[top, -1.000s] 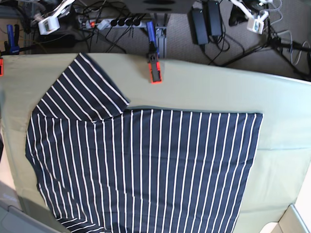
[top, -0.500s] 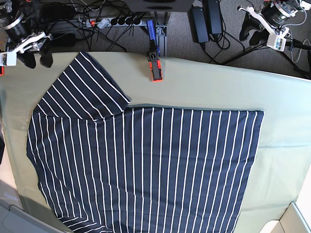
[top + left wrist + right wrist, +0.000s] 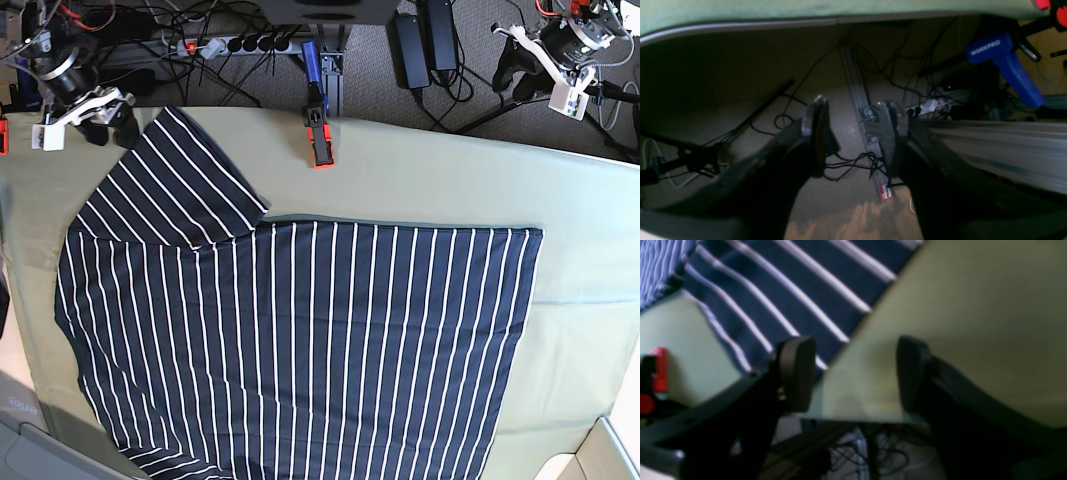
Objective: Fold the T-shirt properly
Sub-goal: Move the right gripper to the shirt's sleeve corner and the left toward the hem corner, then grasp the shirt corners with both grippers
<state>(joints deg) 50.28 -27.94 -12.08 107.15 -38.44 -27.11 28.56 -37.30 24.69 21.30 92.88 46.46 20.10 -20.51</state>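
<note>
The shirt (image 3: 300, 340) lies flat on the green cloth (image 3: 450, 190), a soft navy knit with thin white stripes. Its body forms a broad slab reaching from the cloth's left side toward the right, with a straight right edge. One short sleeve juts up from the shirt's upper left as a slanted flap, its stripes running diagonally.

The right gripper (image 3: 853, 373) hangs well above the far tip of that sleeve, at the cloth's back edge. Its two dark rounded pads (image 3: 796, 371) stand spread apart with nothing between them; one pad is over striped fabric, the other over bare cloth.

The left gripper (image 3: 855, 133) is beyond the cloth's back right edge, over the floor and cables, fingers parted and empty.

An orange-and-blue clamp (image 3: 318, 130) grips the cloth's back edge above the shirt.
</note>
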